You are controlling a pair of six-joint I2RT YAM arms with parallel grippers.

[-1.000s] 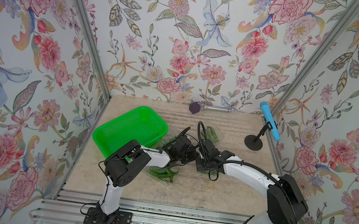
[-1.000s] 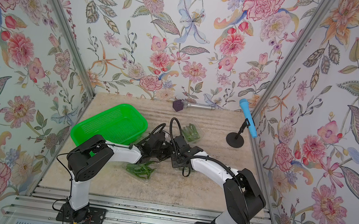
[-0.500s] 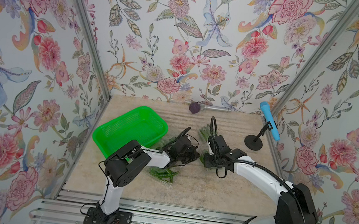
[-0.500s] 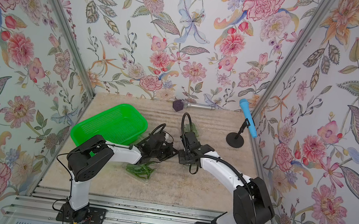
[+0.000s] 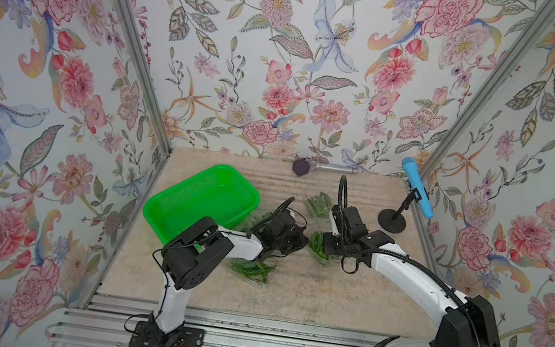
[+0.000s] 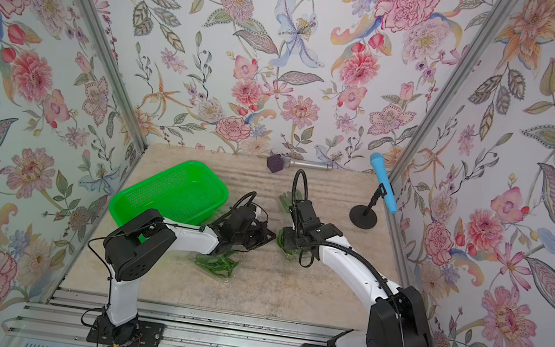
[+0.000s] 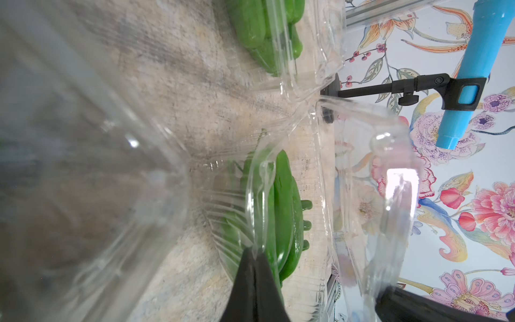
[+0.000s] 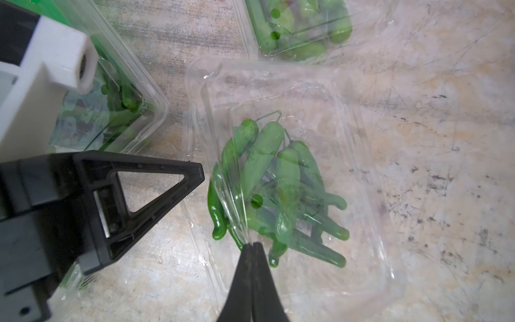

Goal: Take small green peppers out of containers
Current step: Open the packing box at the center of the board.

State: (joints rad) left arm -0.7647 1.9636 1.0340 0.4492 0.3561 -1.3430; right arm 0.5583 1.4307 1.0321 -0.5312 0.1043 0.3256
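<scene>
A clear container [image 8: 359,178] of small green peppers [image 8: 264,167] lies mid-table between both arms, and is also in a top view [image 5: 321,256]. My right gripper [image 8: 253,245] is shut on a fold of its clear plastic just above the peppers. From the opposite side, my left gripper [image 7: 255,251] is shut on another clear edge of the same container, with peppers [image 7: 284,212] right behind it. Both top views show the left gripper [image 5: 301,241] [image 6: 269,236] facing the right gripper [image 5: 321,247] [image 6: 283,238] closely.
Three more pepper containers lie around: behind [image 5: 319,204], in front [image 5: 251,270] and beside the basket [image 5: 255,219]. The bright green basket [image 5: 202,200] sits at the left. A blue microphone on a stand [image 5: 413,193] stands at the back right. A purple-headed microphone [image 5: 301,166] lies by the back wall.
My right arm has swung to the right, away from the left gripper, with the container's plastic in its jaws. The left arm has hardly moved.
</scene>
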